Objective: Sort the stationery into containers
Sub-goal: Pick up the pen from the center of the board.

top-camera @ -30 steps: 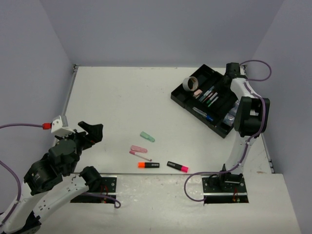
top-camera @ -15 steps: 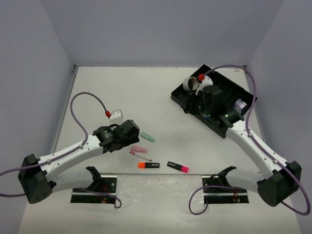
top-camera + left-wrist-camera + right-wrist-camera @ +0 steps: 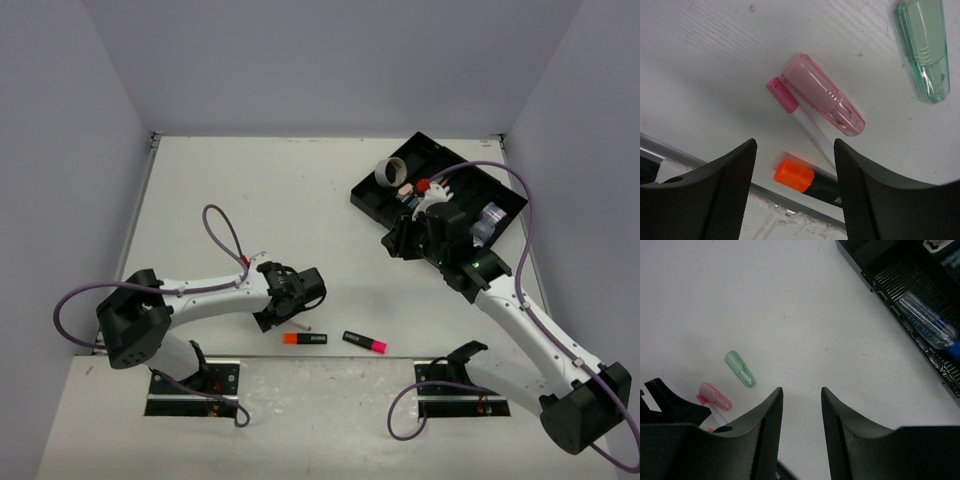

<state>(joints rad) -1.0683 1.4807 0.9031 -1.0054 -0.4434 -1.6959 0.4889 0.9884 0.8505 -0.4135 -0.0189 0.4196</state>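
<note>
My left gripper point(image 3: 305, 292) is open and hovers low over the loose items at the table's front. In the left wrist view its jaws point(image 3: 794, 155) straddle the orange end of a black highlighter point(image 3: 795, 177). A white pen with a pink end point(image 3: 790, 102), a clear pink cap point(image 3: 822, 102) and a clear green cap point(image 3: 925, 50) lie just beyond. My right gripper point(image 3: 800, 392) is open and empty, above bare table near the black divided tray point(image 3: 375, 195). The tray holds a grey tape ring point(image 3: 390, 172), pens and a blue-tipped pen point(image 3: 930, 322).
The orange-ended highlighter point(image 3: 305, 339) and a pink-ended highlighter point(image 3: 365, 342) lie by the table's front edge. The green cap point(image 3: 740, 369) and the pink cap point(image 3: 716, 397) show in the right wrist view. Walls close the table on the left, back and right.
My left arm has reached out to the right and come down over the pink and green caps. My right arm has pulled back from over the tray toward the table's middle.
</note>
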